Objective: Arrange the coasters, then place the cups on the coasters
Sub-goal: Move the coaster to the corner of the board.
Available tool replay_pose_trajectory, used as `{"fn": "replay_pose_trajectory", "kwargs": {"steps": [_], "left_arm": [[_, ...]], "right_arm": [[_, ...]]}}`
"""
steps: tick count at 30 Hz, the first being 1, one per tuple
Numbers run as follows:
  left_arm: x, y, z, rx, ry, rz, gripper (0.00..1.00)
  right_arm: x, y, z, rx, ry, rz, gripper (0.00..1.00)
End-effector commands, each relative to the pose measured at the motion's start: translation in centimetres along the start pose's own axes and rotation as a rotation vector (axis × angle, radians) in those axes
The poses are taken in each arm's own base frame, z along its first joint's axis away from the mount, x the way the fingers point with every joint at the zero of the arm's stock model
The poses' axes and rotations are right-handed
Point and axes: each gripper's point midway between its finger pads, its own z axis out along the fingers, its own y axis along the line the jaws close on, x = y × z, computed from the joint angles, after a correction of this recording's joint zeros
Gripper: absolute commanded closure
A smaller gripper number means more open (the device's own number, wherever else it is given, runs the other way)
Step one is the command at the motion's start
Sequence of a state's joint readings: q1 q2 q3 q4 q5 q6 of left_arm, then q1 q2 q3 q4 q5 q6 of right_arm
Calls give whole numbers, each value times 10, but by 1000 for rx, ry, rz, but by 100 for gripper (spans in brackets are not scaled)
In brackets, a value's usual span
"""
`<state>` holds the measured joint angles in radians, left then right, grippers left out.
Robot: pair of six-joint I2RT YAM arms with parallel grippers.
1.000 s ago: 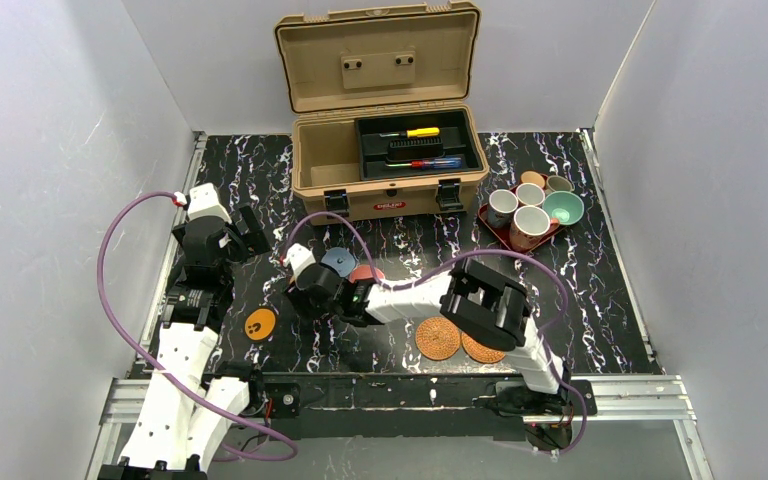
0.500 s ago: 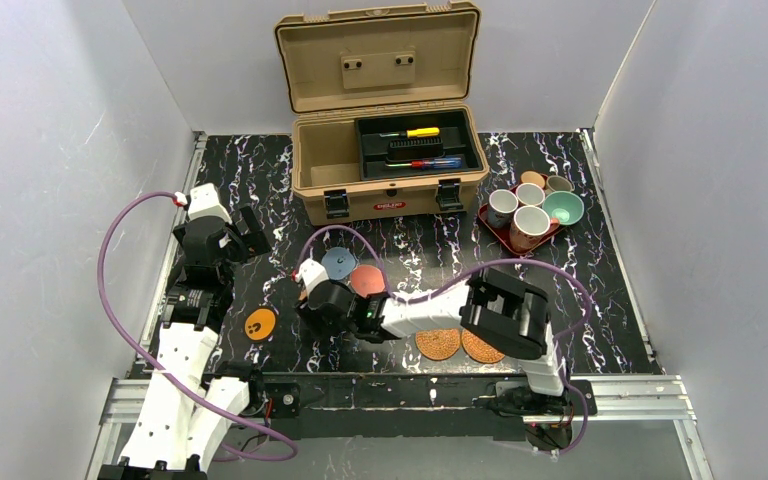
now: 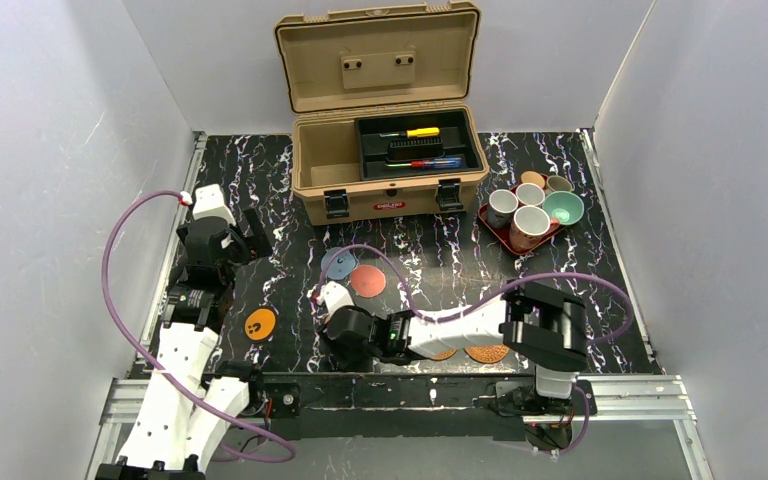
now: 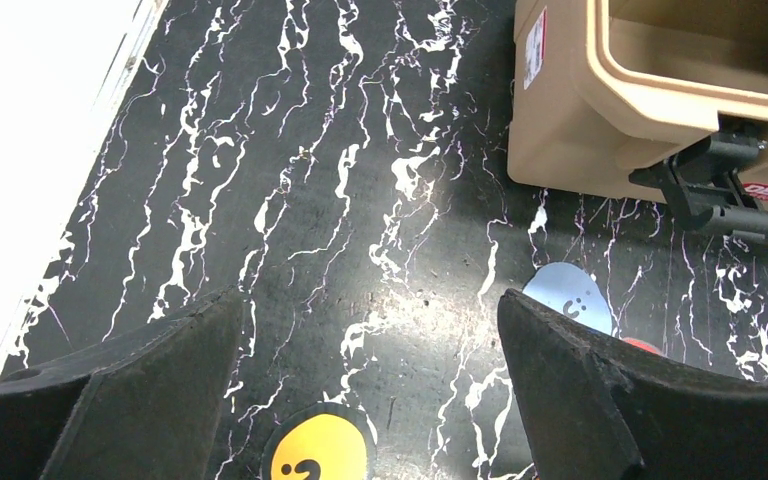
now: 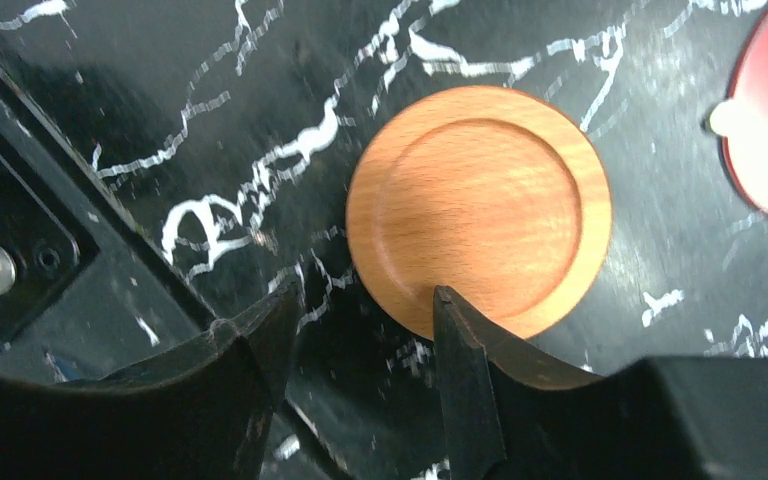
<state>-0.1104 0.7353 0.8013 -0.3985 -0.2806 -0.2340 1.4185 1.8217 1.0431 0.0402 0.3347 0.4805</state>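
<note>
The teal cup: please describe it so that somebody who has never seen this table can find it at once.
Start from the open tan toolbox at the back of the table; right of it a dark red tray holds a cluster of cups. The teal cup stands at the right end of that cluster. It is wider than the others and the only one green inside.

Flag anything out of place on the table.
Nothing spilled or damaged, but spacing is uneven: the blue-grey coaster touches or overlaps the red one, the orange one sits alone at left, and two woven ones lie partly under the right arm at the near edge.
</note>
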Motion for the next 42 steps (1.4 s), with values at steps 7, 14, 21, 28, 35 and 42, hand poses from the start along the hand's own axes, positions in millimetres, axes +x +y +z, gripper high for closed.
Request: {"fn": "replay_pose_trajectory", "kwargs": {"steps": [7,14,21,28,35,42], "left_arm": [[4,-28,-6,82,37,112,5],[36,-49,-17,140,136,82,5],[115,-80,-34,285,354,-79,15],[177,-99,-56,345,563,-145,31],[215,-103,-63,336,688,-142,37],[238,-124,-69,385,769,-147,50]], "right_arm": [[20,-27,-49,100,63,62,40],[-42,-32,-90,123,-122,69,33],[-63,-91,-113,246,-181,134,32],[-65,-168,-134,329,-259,316,31],[-55,-215,-152,375,-266,380,31],[-63,-229,-156,380,-284,407,32]]}}
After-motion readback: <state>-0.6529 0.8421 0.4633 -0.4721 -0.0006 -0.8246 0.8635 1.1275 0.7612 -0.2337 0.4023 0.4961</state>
